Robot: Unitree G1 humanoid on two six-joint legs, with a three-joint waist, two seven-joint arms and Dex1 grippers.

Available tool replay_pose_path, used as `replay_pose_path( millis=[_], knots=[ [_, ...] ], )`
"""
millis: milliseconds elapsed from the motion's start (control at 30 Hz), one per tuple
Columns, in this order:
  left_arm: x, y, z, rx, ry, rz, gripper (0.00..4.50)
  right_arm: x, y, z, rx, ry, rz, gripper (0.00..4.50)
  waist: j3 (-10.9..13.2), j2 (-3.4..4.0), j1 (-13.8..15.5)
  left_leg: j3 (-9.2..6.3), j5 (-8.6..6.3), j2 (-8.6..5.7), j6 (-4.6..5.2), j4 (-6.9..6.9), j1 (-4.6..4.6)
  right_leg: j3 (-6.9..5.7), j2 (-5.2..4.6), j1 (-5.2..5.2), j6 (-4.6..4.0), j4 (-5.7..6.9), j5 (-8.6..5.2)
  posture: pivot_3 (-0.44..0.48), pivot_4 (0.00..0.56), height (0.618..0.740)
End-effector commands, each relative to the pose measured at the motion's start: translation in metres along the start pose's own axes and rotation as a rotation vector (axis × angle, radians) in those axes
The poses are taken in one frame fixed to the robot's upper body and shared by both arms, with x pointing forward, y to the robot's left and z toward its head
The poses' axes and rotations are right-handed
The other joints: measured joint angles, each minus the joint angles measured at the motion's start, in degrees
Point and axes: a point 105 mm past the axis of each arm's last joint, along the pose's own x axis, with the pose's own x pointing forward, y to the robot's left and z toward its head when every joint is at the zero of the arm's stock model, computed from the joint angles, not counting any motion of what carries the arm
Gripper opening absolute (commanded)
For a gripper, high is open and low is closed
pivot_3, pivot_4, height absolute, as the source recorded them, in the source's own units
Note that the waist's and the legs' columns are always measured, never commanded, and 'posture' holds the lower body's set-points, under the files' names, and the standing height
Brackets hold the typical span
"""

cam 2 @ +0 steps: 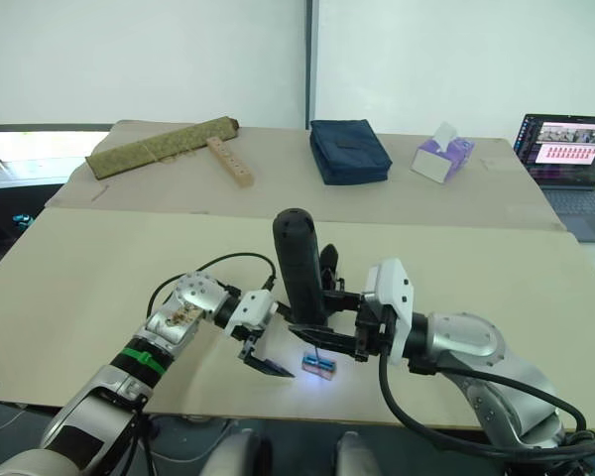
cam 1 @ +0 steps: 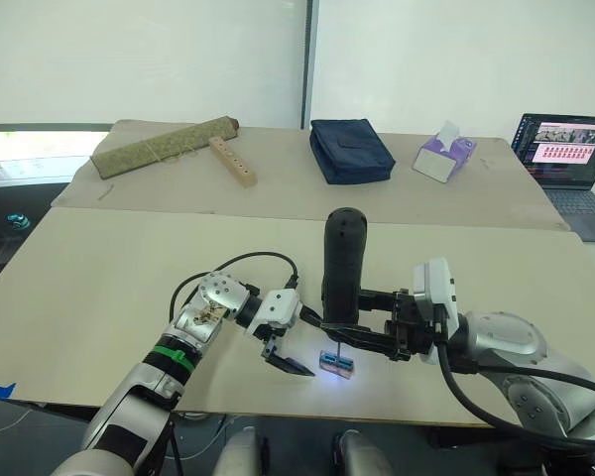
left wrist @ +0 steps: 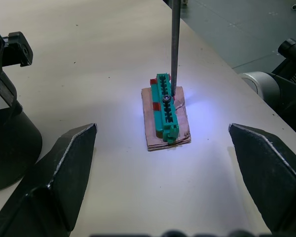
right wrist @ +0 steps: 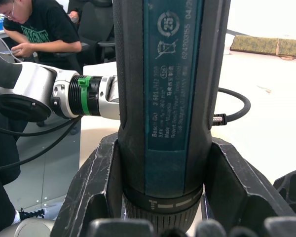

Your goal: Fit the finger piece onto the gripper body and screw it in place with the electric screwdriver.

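Black and upright, the electric screwdriver (cam 1: pixel 343 270) stands clenched in the right tool (cam 1: pixel 377 335), its thin bit straight down on the small green block (left wrist: pixel 166 106). The left tool (cam 1: pixel 290 359), fingers spread and empty, hovers just beside that block on the table (cam 1: pixel 99 288), nearer to it than the right.

Right gripper (cam 1: pixel 349 334) clamps electric screwdriver (cam 1: pixel 343 266) upright, bit over small green block (cam 1: pixel 338 364); left gripper (cam 1: pixel 290 362) just beside block.

Electric screwdriver (right wrist: pixel 170 98) label reads "Bosch GO", "3.6V", "3 601 JH2", with a crossed-bin mark and a "25" circle symbol
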Motion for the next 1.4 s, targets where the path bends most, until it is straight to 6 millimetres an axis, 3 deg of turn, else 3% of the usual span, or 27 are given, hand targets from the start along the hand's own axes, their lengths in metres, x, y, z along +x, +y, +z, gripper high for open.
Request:
replay_pose_path(
  millis=[33, 433, 667, 1400],
  knots=[
    [-0.003, 0.005, 0.009, 0.045, -0.008, 0.005, 4.50, 0.000, 0.003, 0.017, -0.072, -0.063, 0.014, 1.91, 0.0, 0.00, 0.0, 0.00, 0.00, 0.00, 0.00, 0.00, 0.00, 0.00, 0.00, 0.00, 0.00, 0.00, 0.00, 0.000, 0.150, 0.738],
    [-0.002, 0.006, 0.009, 0.047, -0.008, 0.010, 4.50, -0.002, 0.006, 0.017, -0.043, -0.049, 0.031, 1.91, 0.0, 0.00, 0.0, 0.00, 0.00, 0.00, 0.00, 0.00, 0.00, 0.00, 0.00, 0.00, 0.00, 0.00, 0.00, 0.000, 0.150, 0.738],
    [-0.002, 0.006, 0.009, 0.047, -0.008, 0.009, 4.50, -0.001, 0.005, 0.027, -0.060, -0.088, 0.028, 1.91, 0.0, 0.00, 0.0, -0.01, 0.00, 0.00, 0.00, 0.00, 0.00, 0.00, 0.00, 0.00, 0.00, 0.00, 0.00, 0.000, 0.150, 0.738],
    [-0.004, 0.005, 0.010, 0.046, -0.005, 0.008, 4.50, 0.002, 0.004, 0.022, -0.090, -0.073, 0.024, 1.91, 0.0, 0.00, 0.0, 0.00, 0.00, 0.00, 0.00, 0.00, 0.00, 0.00, 0.00, 0.00, 0.00, 0.00, 0.00, 0.000, 0.150, 0.738]
  ],
)
